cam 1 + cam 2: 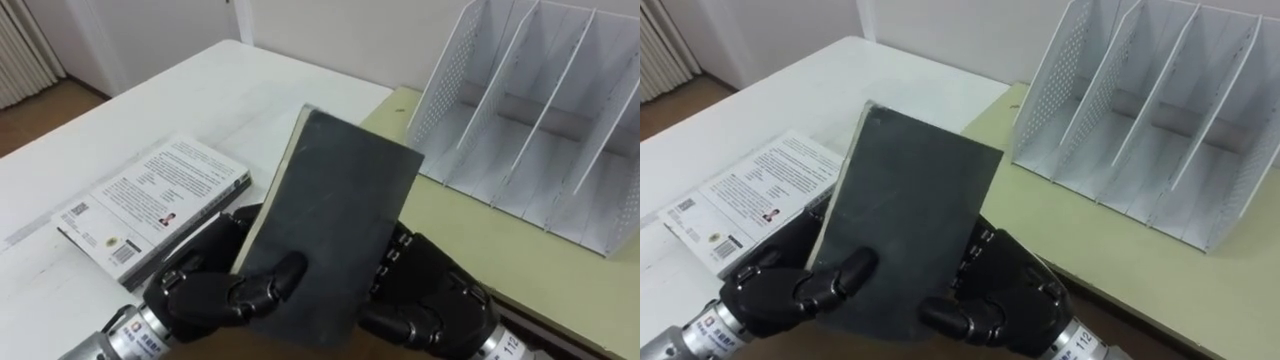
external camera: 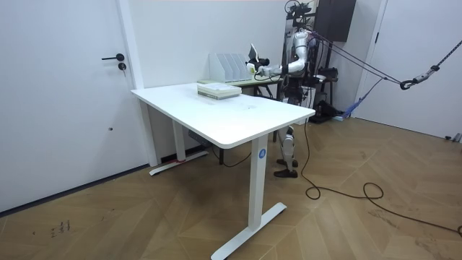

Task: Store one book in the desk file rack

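Where the two arms meet low in the eye views, the left hand [image 1: 200, 292] is clamped on the dark grey hardback book [image 1: 330, 210], with its thumb curled over the front cover and its fingers behind. The right hand [image 1: 430, 305] is open beside the lower right edge of the same book, not yet gripping it. The book is held tilted and clear of the table, near the rack but in none of its compartments. A white paperback book with printed text [image 1: 150, 205] lies flat on the white rectangular table [image 1: 200, 90], just left of the hands. The white perforated metal file rack [image 1: 540, 120] stands upright on the adjoining pale green desk surface [image 1: 470, 240]. The room view shows the robot standing at the table's far end.
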Robot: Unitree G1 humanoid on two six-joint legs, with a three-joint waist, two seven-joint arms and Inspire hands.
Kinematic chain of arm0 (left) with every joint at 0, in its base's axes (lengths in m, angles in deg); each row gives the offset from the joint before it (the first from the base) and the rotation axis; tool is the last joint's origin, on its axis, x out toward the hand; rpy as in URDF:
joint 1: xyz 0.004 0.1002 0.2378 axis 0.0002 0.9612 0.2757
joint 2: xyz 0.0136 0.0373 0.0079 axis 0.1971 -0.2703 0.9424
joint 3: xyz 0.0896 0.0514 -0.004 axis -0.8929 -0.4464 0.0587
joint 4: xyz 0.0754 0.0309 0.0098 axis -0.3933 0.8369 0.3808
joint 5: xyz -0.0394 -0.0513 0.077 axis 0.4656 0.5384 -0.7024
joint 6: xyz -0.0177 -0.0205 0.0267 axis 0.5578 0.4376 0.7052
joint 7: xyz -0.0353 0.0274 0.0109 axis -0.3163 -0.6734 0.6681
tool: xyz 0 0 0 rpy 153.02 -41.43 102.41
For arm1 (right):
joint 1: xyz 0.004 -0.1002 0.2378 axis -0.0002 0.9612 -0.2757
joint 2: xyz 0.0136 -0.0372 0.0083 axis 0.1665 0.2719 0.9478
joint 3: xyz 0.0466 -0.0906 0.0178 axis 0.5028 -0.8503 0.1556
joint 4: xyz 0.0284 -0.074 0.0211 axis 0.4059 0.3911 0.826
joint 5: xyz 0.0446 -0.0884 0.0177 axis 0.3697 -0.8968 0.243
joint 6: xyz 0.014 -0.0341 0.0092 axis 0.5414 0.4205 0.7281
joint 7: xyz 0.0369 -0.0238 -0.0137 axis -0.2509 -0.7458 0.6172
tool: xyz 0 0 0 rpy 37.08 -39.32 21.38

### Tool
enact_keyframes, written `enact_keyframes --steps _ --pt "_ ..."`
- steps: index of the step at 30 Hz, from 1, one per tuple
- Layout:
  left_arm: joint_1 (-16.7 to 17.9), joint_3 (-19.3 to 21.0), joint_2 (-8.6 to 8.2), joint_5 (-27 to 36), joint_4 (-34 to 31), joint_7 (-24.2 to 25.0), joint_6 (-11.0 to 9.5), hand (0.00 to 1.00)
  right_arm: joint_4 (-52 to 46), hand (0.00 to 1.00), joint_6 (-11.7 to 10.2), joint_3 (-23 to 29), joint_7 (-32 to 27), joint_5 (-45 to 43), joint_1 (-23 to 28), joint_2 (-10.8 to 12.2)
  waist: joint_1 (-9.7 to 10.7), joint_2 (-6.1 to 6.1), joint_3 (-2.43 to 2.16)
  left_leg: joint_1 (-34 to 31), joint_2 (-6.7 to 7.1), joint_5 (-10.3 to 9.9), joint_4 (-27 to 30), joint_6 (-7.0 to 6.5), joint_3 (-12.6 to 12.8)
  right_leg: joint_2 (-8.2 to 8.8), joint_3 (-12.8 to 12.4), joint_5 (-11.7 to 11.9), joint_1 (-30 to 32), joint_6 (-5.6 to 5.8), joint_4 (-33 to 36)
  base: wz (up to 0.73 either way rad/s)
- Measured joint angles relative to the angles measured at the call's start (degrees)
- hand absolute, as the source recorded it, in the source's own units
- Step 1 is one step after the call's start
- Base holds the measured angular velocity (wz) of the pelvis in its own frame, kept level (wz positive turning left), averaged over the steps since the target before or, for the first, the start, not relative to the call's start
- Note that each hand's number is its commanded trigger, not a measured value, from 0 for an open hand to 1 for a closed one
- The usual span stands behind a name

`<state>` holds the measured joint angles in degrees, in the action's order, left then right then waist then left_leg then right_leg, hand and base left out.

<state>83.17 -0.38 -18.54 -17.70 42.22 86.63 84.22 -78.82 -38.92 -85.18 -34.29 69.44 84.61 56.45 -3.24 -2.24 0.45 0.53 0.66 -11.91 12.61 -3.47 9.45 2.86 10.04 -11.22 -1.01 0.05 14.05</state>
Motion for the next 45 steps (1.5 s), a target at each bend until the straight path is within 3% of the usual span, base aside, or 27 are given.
enact_keyframes --steps 3,9,14,15,16,17,18,26,42,43,44,45 --pt "0.00 0.00 0.33 0.29 1.49 0.90 0.08 1.00 -0.01 0.00 0.03 -0.14 0.01 1.02 0.00 -0.83 -0.39 -0.50 -0.27 0.06 0.01 0.00 -0.02 0.00 0.01 0.01 -0.07 0.00 -0.04 0.00 0.01 0.00" --pt "0.00 0.00 2.16 0.52 2.28 1.28 1.21 1.00 0.00 0.00 0.11 -0.14 0.01 1.19 0.00 -1.58 -0.64 -0.85 -0.23 0.09 0.01 0.01 0.00 0.00 0.01 0.01 -0.13 0.00 -0.06 0.00 0.07 0.00" --pt "0.00 0.07 3.27 0.26 2.67 2.11 2.47 1.00 0.01 0.00 1.78 0.04 0.13 1.23 0.00 -2.26 -0.76 -1.26 -0.12 -0.15 0.00 0.00 0.13 0.00 0.01 0.00 -0.07 0.00 0.03 0.00 0.08 0.00" --pt "0.00 0.07 3.62 0.26 2.67 2.12 2.55 1.00 0.01 0.25 2.03 0.04 0.16 1.23 0.00 -2.29 -0.64 -1.30 -0.10 -0.18 0.00 0.00 0.14 0.00 0.01 0.00 -0.07 0.00 0.07 0.00 0.08 0.00" --pt "0.00 0.08 4.20 0.27 2.66 2.12 2.64 1.00 0.01 0.62 2.48 0.04 0.22 1.22 0.00 -2.38 -0.59 -1.38 -0.10 -0.26 0.00 0.00 0.14 0.00 0.00 0.00 -0.05 0.00 0.13 0.00 0.08 0.00" --pt "0.00 0.16 4.44 0.26 2.67 2.14 2.73 1.00 0.01 0.78 2.57 0.04 0.35 1.22 0.00 -2.42 -0.50 -1.49 -0.12 -0.31 0.00 -0.01 0.16 -0.02 -0.06 0.01 0.00 0.00 0.16 0.00 0.07 0.00" --pt "0.00 0.21 4.44 0.25 2.67 2.15 2.77 1.00 0.01 1.00 2.57 0.04 0.40 1.23 0.00 -2.42 -0.49 -1.53 -0.12 -0.33 0.00 -0.02 0.17 -0.03 -0.07 0.02 0.05 0.00 0.17 0.00 0.07 0.00" --pt "-0.04 0.31 4.46 -0.59 3.65 3.12 3.53 1.00 0.01 1.00 3.48 0.26 0.42 1.21 0.00 -2.54 -0.32 -2.34 -0.20 -0.37 0.02 -0.01 0.10 -0.02 -0.02 -0.02 -0.17 0.01 0.15 0.00 -0.19 0.00" --pt "-0.24 -1.71 4.46 -2.45 3.63 6.71 3.98 1.00 0.12 1.00 3.81 -0.14 0.40 0.70 -0.04 -2.47 -0.19 -2.06 -0.05 -0.26 0.03 -0.01 0.11 -0.02 -0.11 -0.02 -0.26 0.01 0.03 0.00 -0.19 0.00" --pt "-0.24 -1.71 4.46 -2.46 3.88 6.80 3.98 0.77 0.13 1.00 3.84 -0.22 0.43 0.64 -0.03 -2.47 -0.21 -2.05 -0.03 -0.17 0.03 -0.01 0.11 -0.02 -0.10 -0.03 -0.27 0.01 -0.08 0.00 -0.25 0.00" --pt "-0.24 -1.74 4.46 -2.47 4.06 6.84 3.98 0.10 0.15 1.00 3.85 -0.23 0.43 0.51 -0.03 -2.47 -0.21 -2.03 -0.02 -0.16 0.03 -0.01 0.10 -0.02 -0.10 -0.03 -0.28 0.01 -0.10 0.00 -0.27 0.00" --pt "-0.24 -1.80 4.46 -2.46 4.14 6.88 3.99 0.00 0.15 1.00 3.85 -0.26 0.43 0.49 -0.03 -2.46 -0.21 -2.02 -0.01 -0.16 0.03 -0.01 0.09 -0.02 -0.10 -0.03 -0.28 0.01 -0.09 0.00 -0.29 0.00"
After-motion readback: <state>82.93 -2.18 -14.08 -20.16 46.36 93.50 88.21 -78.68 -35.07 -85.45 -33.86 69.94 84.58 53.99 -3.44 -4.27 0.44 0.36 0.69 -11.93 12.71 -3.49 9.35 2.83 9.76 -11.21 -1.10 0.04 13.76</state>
